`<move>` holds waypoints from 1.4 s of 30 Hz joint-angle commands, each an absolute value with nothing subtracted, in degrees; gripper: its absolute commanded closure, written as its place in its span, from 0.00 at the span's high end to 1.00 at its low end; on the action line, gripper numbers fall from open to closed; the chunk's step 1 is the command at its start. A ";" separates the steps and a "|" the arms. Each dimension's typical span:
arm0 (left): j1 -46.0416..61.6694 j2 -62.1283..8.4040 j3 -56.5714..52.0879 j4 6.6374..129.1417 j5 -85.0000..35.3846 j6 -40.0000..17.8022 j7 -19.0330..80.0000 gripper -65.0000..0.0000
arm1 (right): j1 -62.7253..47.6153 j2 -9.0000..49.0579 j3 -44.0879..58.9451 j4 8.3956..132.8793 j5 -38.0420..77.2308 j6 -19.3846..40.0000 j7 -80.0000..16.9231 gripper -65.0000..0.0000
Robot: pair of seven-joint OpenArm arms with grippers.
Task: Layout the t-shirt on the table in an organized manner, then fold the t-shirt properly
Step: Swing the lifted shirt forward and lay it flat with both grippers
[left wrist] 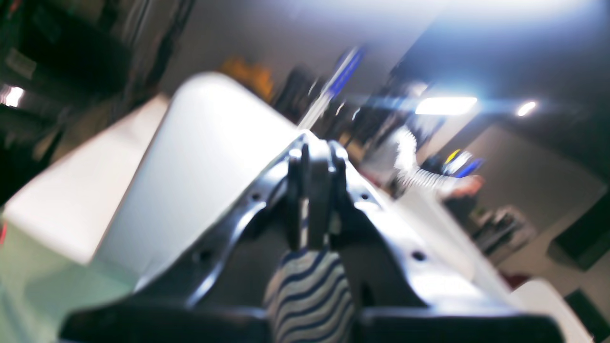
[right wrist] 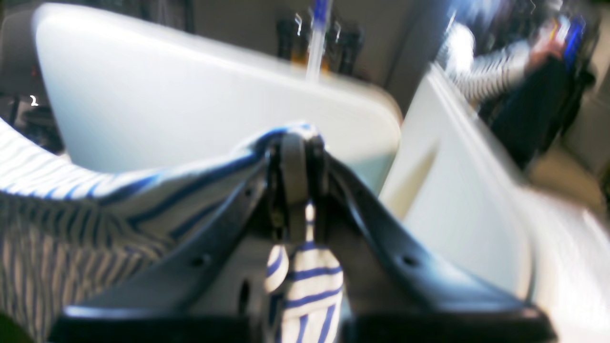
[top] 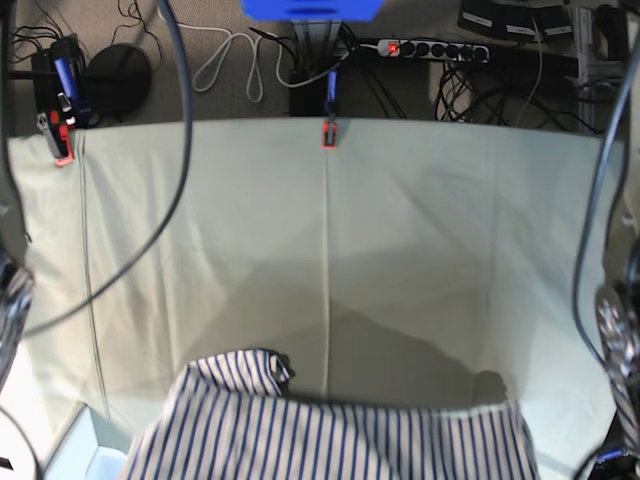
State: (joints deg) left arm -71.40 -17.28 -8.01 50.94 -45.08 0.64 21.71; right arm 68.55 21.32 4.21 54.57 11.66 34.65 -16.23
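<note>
The white t-shirt with blue stripes (top: 330, 435) hangs spread across the bottom edge of the base view, over the front of the pale grey-green table (top: 400, 250). One corner of it bunches at the upper left. In the left wrist view my left gripper (left wrist: 312, 162) is shut on a fold of the striped cloth (left wrist: 310, 295). In the right wrist view my right gripper (right wrist: 295, 143) is shut on the shirt's edge, and the cloth (right wrist: 71, 190) stretches away to the left. Both wrist views are blurred. Neither gripper's fingertips show in the base view.
Red-and-black clamps (top: 327, 133) (top: 58, 140) hold the table cloth at the far edge. Cables and a power strip (top: 430, 47) lie on the floor behind. Arm cables hang at both sides (top: 620, 340). A person in a striped top (right wrist: 495, 71) stands in the background.
</note>
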 commanded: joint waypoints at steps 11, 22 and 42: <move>-67.65 -20.26 -8.40 58.51 -45.58 -0.04 20.26 0.00 | 63.69 24.31 3.03 63.16 12.18 34.42 -13.67 0.00; -36.18 -20.00 -13.93 70.64 -45.67 -0.04 20.26 0.00 | 23.52 20.44 14.29 88.40 12.53 34.42 -14.02 0.00; 8.48 -11.03 -44.09 99.21 -53.41 -0.04 29.85 0.00 | -21.85 4.44 38.02 100.70 12.53 40.00 0.22 0.00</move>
State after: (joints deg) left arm 9.21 -9.91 -43.79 98.04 -52.99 0.19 31.75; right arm -21.76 3.75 37.65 99.66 11.46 39.97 -1.83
